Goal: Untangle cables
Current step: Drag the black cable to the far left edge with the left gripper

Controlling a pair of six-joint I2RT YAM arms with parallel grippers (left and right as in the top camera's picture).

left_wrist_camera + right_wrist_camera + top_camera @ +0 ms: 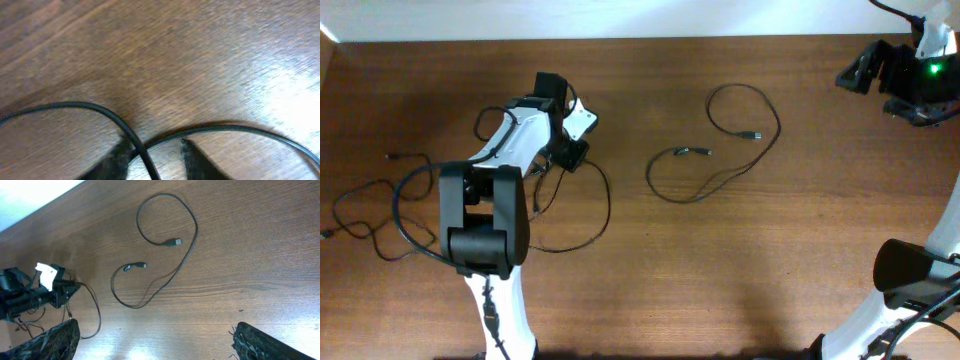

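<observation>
Fingertips (192,161) of the left gripper (152,162) stand part-way apart, low over the wooden table (200,55). A thin black cord (141,152) runs between them unpinched. A second strand (235,128) meets it right beside one tip, and I cannot tell whether the two are one cord crossing itself. That junction is the hazard: closing here could, I judge, catch both strands and drag the loose tangle of cords (398,200) at the table's left along as a lump, tightening it. Tips this low might also scrape the wood and let the cord slip out. Well apart, mid-table, a USB cable (751,134) lies alone in open loops. The right gripper (155,336), jaws wide and empty, hangs far off to the right, too distant to pin a strand.
</observation>
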